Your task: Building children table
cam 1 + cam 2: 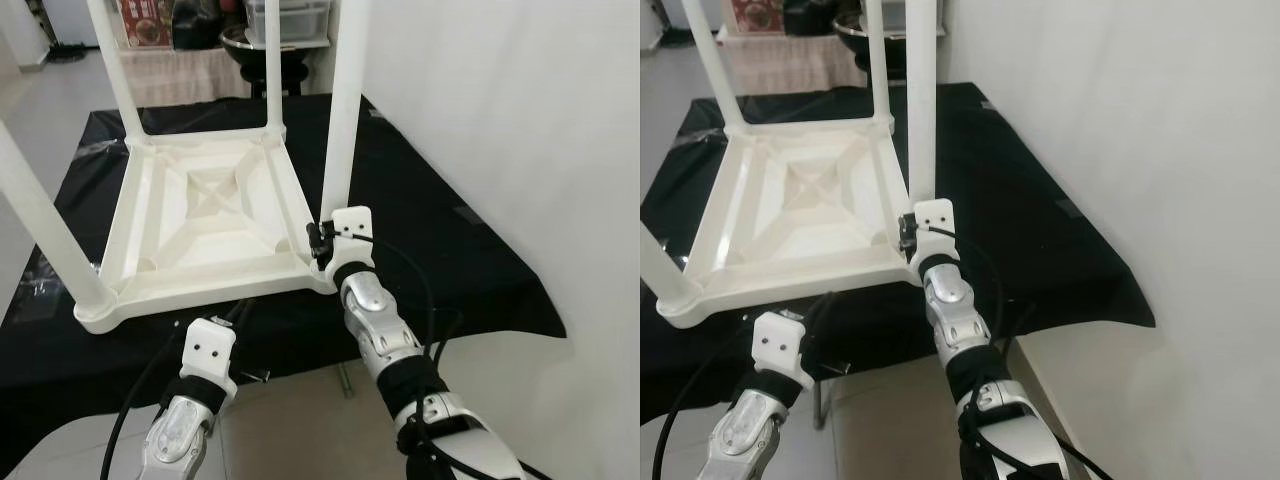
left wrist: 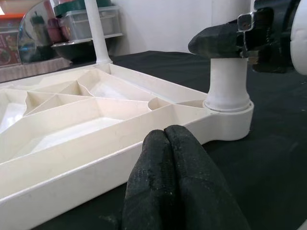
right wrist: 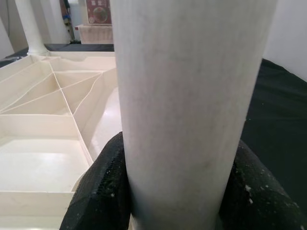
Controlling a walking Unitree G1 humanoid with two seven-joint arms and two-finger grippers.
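A white plastic children's table (image 1: 210, 215) lies upside down on a black cloth, its legs pointing up. My right gripper (image 3: 176, 191) is shut on the near right leg (image 1: 343, 110) just above the socket at the table's corner (image 2: 228, 120), with one black finger (image 3: 103, 187) on each side. My left gripper (image 2: 165, 143) is shut with nothing in it. It hovers low over the cloth, just in front of the table's near rim (image 2: 96, 163). The other three legs (image 1: 45, 225) (image 1: 115, 65) (image 1: 273, 65) stand in their corners.
The black cloth (image 1: 450, 250) spreads under the table. A white wall (image 1: 530, 120) rises close on the right. At the back stand a shelf with a clear bin (image 1: 285, 18) and a dark bowl (image 1: 245, 45). Tiled floor (image 1: 300, 420) lies below my arms.
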